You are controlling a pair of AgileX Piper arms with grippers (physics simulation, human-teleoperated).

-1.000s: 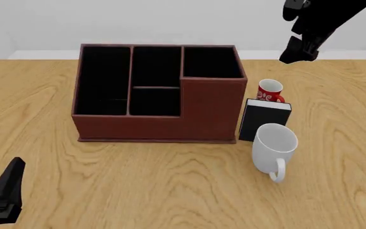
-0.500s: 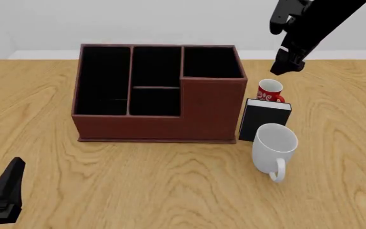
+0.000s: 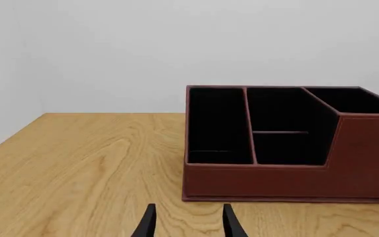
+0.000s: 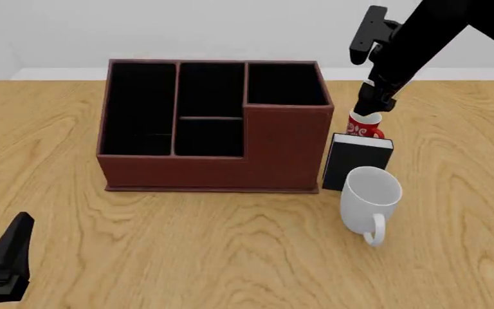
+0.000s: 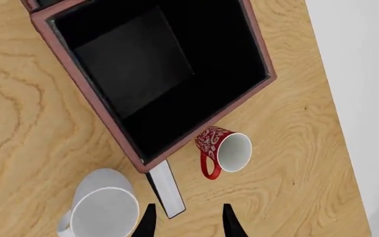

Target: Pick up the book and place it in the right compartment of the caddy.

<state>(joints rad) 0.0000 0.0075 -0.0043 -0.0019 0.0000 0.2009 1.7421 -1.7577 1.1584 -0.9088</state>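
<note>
Bright, even light everywhere; only faint soft shadows on the bench (image 4: 229,257), no glare, everything sharp and undistorted.

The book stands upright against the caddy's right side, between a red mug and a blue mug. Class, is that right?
One slip: the nearer mug is white, not blue, as the front view shows. The book does stand upright by the caddy, with the red mug behind it.

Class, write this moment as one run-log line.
phase: approach | right hand: open, above red mug, nothing held | book: upright beside caddy | left hand: open, idle
</note>
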